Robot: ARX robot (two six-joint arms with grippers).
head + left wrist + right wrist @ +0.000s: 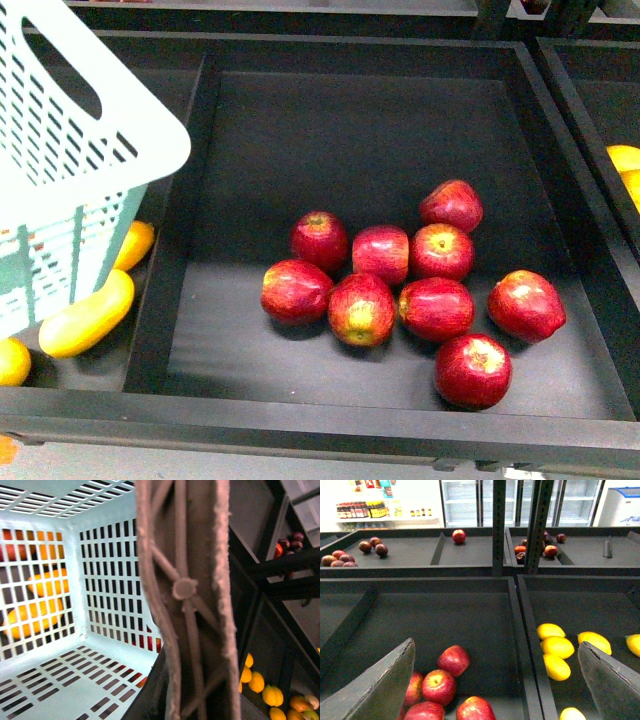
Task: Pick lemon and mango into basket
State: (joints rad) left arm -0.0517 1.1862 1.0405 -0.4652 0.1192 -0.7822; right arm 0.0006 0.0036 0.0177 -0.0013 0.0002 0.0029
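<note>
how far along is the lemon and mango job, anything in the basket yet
Nothing is done yet: the basket floor is bare, and the yellow fruit seen through its slots lies outside. In hand: the right gripper is open and empty, with lemons in view ahead of it. Left: both a lemon and the mango; mangoes are visible by the basket.

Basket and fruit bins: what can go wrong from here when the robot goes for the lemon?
1. The lemons lie close together, so the open right gripper may push neighbours aside or pinch two at once.
2. The long yellow fruits by the basket have a similar colour and could be taken by mistake.
</note>
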